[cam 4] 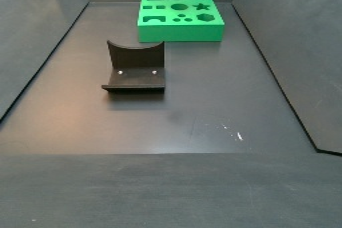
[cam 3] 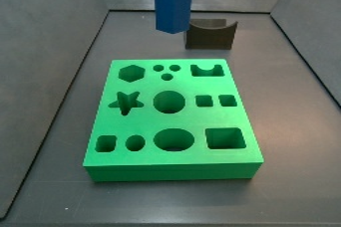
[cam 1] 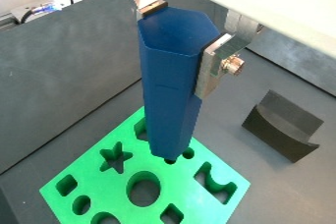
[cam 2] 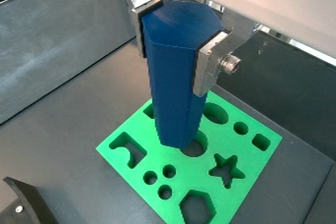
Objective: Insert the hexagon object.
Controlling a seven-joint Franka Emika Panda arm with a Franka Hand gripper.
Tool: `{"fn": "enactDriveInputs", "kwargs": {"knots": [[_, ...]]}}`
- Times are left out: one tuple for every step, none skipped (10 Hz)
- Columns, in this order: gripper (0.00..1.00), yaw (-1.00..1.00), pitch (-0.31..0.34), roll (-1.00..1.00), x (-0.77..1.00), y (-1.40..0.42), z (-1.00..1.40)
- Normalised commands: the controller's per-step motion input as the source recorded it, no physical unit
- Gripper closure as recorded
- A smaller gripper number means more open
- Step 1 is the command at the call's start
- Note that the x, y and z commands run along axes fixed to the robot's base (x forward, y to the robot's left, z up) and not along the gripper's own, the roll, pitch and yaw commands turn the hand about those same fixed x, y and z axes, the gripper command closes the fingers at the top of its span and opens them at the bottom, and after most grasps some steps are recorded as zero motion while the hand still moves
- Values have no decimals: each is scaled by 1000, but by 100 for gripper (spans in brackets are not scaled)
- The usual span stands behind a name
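My gripper (cam 1: 184, 37) is shut on the hexagon object (cam 1: 171, 81), a tall glossy blue faceted bar, and holds it upright by its upper end. The silver fingers (cam 2: 213, 63) press on two opposite faces. It also shows in a wrist view (cam 2: 178, 81). The bar hangs above the green block (cam 1: 89, 184), its lower end clear of the surface. In a side view only the bar's lower part (cam 3: 174, 0) shows, above the block's far edge (cam 3: 173, 161). The hexagon hole (cam 3: 130, 73) lies open at the block's far left corner, and also shows in a wrist view (cam 2: 199, 204). The gripper is out of both side views.
The dark fixture (cam 3: 210, 34) with a curved notch stands on the floor behind the green block; it also shows in a side view (cam 4: 134, 67) and a wrist view (cam 1: 282, 125). Grey walls enclose the dark floor (cam 4: 174, 122). The block carries several other shaped holes, such as a star (cam 3: 127, 102).
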Motion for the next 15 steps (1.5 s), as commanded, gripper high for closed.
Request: {"fn": "enactDriveInputs", "kwargs": {"knots": [[100,0,0,6,0,0,0],[100,0,6,0,0,0,0],[100,0,-70,36,-14,0,-80],[100,0,0,60,43,0,-134],[100,0,0,30,-9,0,0],[100,0,0,-7,0,0,0],[100,0,0,-24,0,0,0],[100,0,-79,-26,-174,-11,0],[100,3,-203,-46,-689,0,-437],[100,0,-147,-154,-1000,6,-580],[100,0,-170,-87,-1000,94,-746],[100,0,-194,-70,-1000,166,-780],[100,0,-176,-107,-1000,269,-789],[100,0,-149,-186,-1000,386,-603],[100,0,-54,-214,-649,323,-157]]}}
